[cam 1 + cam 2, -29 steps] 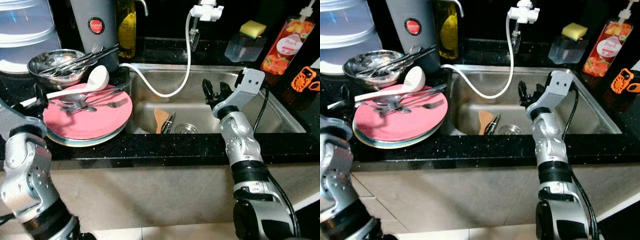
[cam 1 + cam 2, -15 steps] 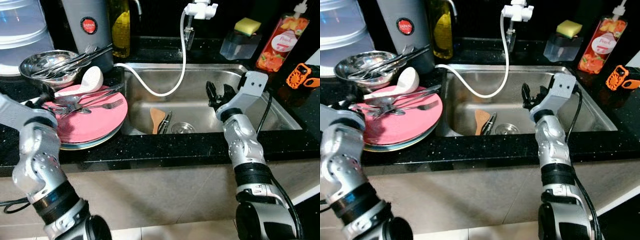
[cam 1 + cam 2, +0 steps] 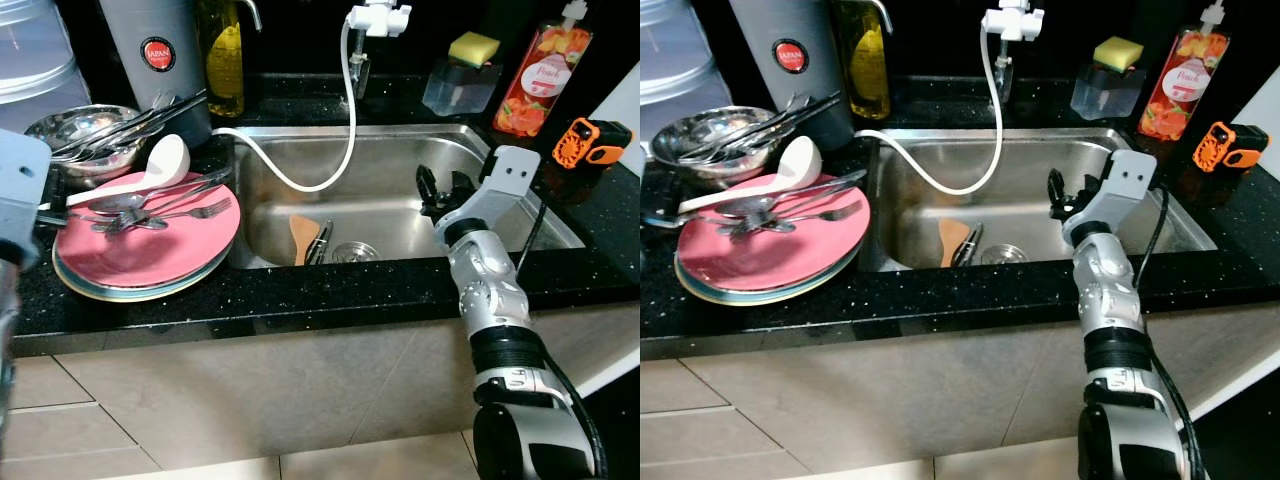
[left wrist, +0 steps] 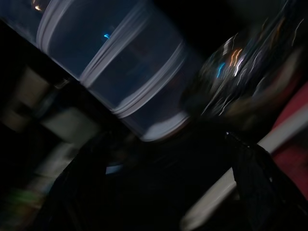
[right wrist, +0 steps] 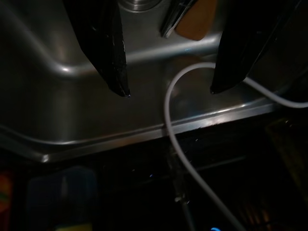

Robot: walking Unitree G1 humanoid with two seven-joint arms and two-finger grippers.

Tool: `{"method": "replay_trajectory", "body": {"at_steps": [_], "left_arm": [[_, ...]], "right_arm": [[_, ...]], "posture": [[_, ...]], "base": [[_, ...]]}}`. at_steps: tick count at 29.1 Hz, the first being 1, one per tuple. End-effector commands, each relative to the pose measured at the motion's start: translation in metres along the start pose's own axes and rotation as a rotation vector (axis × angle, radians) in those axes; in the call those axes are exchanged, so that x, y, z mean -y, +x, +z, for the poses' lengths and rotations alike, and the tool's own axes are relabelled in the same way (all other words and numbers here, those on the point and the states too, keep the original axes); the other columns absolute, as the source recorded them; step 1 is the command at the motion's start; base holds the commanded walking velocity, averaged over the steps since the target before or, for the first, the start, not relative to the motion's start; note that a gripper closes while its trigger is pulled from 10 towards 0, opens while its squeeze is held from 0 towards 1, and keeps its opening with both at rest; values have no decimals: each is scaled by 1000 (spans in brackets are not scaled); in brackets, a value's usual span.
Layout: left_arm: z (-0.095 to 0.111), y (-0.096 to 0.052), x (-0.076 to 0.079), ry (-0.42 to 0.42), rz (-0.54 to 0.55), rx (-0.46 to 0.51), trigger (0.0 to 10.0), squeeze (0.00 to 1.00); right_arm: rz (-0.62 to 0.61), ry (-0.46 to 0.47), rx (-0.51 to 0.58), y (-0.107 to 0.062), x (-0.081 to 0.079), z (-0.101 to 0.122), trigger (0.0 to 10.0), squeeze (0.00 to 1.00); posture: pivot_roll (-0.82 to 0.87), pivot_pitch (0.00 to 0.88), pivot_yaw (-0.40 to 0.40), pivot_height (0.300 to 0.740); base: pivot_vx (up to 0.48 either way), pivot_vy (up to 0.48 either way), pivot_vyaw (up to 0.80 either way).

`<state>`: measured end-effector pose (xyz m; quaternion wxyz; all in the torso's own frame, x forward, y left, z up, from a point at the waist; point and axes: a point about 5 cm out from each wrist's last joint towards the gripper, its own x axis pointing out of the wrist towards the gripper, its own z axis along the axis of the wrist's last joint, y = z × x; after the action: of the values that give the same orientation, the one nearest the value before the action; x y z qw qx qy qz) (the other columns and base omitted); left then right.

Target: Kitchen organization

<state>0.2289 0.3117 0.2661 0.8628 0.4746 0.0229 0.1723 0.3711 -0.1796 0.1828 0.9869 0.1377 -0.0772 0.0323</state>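
Note:
A stack of plates with a pink plate (image 3: 150, 250) on top sits on the black counter left of the steel sink (image 3: 400, 165). On it lie a white ladle (image 3: 160, 165) and several forks and spoons (image 3: 175, 205). Behind it is a steel bowl (image 3: 90, 135) holding more cutlery. A wooden spatula (image 3: 300, 232) and a metal utensil (image 3: 321, 240) rest in the sink by the drain. My right gripper (image 3: 437, 190) hovers open over the sink's right half, holding nothing. My left arm (image 3: 18, 190) is at the far left; the left gripper (image 4: 163, 144) is open near the ladle's handle.
A white hose (image 3: 335, 165) loops from the tap (image 3: 372, 18) into the sink. At the back stand a grey canister (image 3: 150, 50), an oil bottle (image 3: 222, 55), a sponge holder (image 3: 462, 80) and a soap bottle (image 3: 530, 85). An orange tool (image 3: 590, 145) lies right, clear containers (image 3: 30, 55) left.
The whole picture has shifted, so the camera moved. My left gripper has turned but stayed near the same place. The right gripper stays open over the sink.

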Motion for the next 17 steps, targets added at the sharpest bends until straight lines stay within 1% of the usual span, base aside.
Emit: {"method": "replay_trajectory", "body": {"at_steps": [1, 3, 4, 5, 6, 7, 9, 10, 13, 14, 15, 17], "left_arm": [[-7, 3, 3, 147, -48, -9, 10000, 0], [-17, 5, 3, 249, -71, -32, 10000, 0], [-29, 9, 7, 328, -123, -67, 10000, 0], [-33, 10, 8, 360, -138, -77, 10000, 0], [-33, 10, 8, 360, -138, -77, 10000, 0], [-40, 14, 10, 411, -162, -76, 10000, 0], [-41, 16, 12, 423, -176, -69, 10000, 0], [-40, 18, 18, 428, -209, -46, 10000, 0], [-39, 19, 22, 426, -225, -33, 10000, 0], [-36, 19, 27, 428, -241, -15, 10000, 0], [-36, 19, 27, 428, -241, -15, 10000, 0], [-35, 20, 32, 432, -254, 1, 10000, 0]], "right_arm": [[2, -6, 0, 2, -1, 0, 10000, 0], [4, -6, -1, 2, -1, 0, 10000, 0], [3, -6, 0, 2, -1, 0, 10000, 0], [3, -6, 0, 2, 0, 0, 10000, 0], [3, -6, 0, 2, 0, 0, 10000, 0], [-1, -7, 2, 2, 1, -1, 10000, 0], [-2, -8, 3, 1, 1, -1, 10000, 0], [-8, -9, 7, 1, 3, 0, 10000, 0], [-12, -10, 9, 0, 4, 0, 10000, 0], [-16, -11, 12, 0, 5, 1, 10000, 0], [-16, -11, 12, 0, 5, 1, 10000, 0], [-21, -12, 14, -1, 6, 1, 10000, 0]], "posture": [[345, 0, -77, 740], [344, 0, -78, 740], [340, 0, -77, 740], [340, 0, -77, 740], [340, 0, -77, 740], [329, 0, -71, 740], [329, 0, -71, 740], [322, 0, -67, 740], [322, 0, -67, 740], [311, 0, -58, 740], [311, 0, -58, 740], [311, 0, -58, 740]], "base": [[0, 0, 0], [0, 0, 0], [0, 0, 0], [0, 0, 0], [0, 0, 0], [0, 0, 0], [0, 0, 0], [0, 0, 0], [0, 0, 0], [0, 0, 0], [0, 0, 0], [0, 0, 0]]}}
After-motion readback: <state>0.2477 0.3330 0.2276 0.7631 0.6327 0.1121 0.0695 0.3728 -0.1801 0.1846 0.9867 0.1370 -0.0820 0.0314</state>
